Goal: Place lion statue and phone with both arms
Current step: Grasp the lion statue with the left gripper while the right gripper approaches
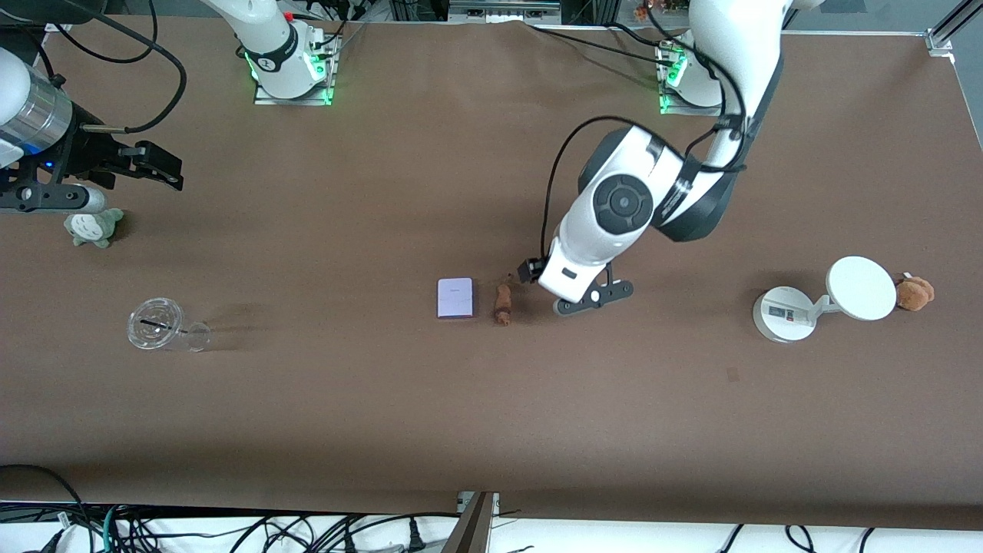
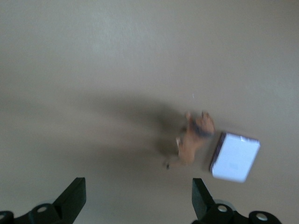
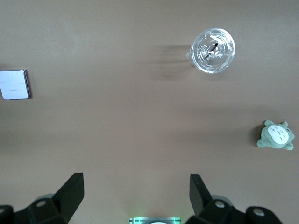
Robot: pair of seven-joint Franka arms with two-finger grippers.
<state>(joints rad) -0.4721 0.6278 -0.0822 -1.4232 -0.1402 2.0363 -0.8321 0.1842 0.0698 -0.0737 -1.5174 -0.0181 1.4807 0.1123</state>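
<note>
Hanging spread and empty at the right arm's end of the worktop (image 1: 491, 430): right end effector (image 1: 157, 165), above a grey-green plush toy (image 1: 94, 227). Lying flat mid-worktop: phone (image 1: 455, 297), with lion statue (image 1: 503, 305) just beside it toward the left arm's end. Hovering by the statue, fingers (image 2: 74, 196) parted, gripping nothing: left end effector (image 1: 530, 270).

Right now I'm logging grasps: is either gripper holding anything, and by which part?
Nothing is held. The left gripper is open above the table near the lion statue and phone; the right gripper waits open.
</note>
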